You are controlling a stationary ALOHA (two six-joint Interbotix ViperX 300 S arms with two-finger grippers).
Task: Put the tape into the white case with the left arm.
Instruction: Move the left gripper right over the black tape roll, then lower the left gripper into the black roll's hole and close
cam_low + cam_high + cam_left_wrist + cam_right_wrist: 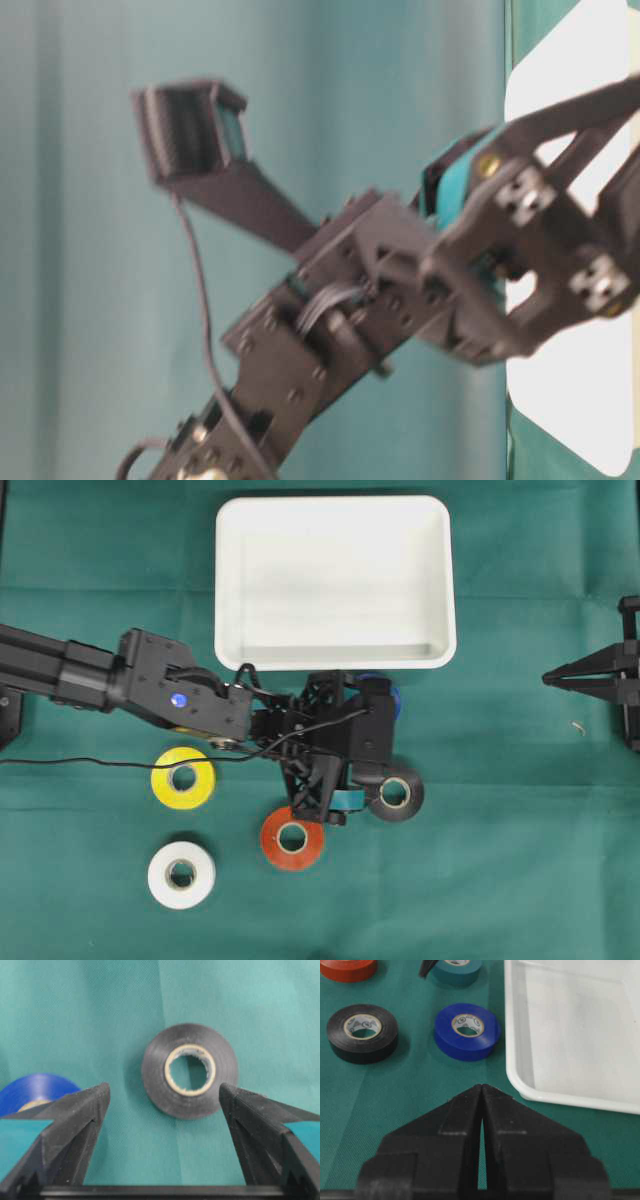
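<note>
The white case (335, 580) lies empty at the back middle of the table; it also shows in the right wrist view (580, 1030). My left gripper (374, 742) (164, 1091) is open and empty, just in front of the case. A black tape roll (190, 1070) (397, 794) lies flat on the cloth just beyond the fingertips, nearer the right finger (250, 1115). A blue roll (35, 1091) (395, 695) lies beside the left finger. My right gripper (481, 1087) (548, 678) is shut and empty at the far right.
A teal roll (347, 800) lies partly under the left gripper. An orange-red roll (292, 840), a yellow roll (183, 777) and a white roll (181, 874) lie on the green cloth at the front left. A thin black cable (80, 763) trails across the left.
</note>
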